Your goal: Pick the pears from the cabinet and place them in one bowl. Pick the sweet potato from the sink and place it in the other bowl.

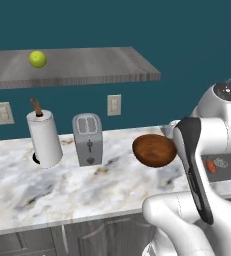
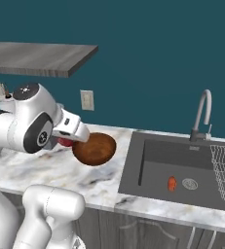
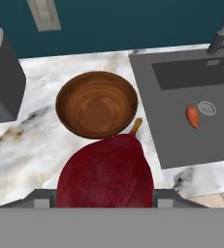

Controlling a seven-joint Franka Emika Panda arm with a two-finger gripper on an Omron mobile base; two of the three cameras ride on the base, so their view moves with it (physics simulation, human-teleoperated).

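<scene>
Item: dark red pear [image 3: 104, 172], pinched in your gripper [image 3: 104, 203], bottom centre of the hand view, just short of the dark wooden bowl [image 3: 97, 103] on the table [image 3: 31, 150]. Carry it fully over the rim, lower, then release gently.

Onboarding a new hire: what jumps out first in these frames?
The dark red pear fills the hand view's foreground, held in the gripper just short of the empty dark wooden bowl on the marble counter. Next, the yellow-green pear alone on the cabinet, and the sweet potato in the sink.
</scene>
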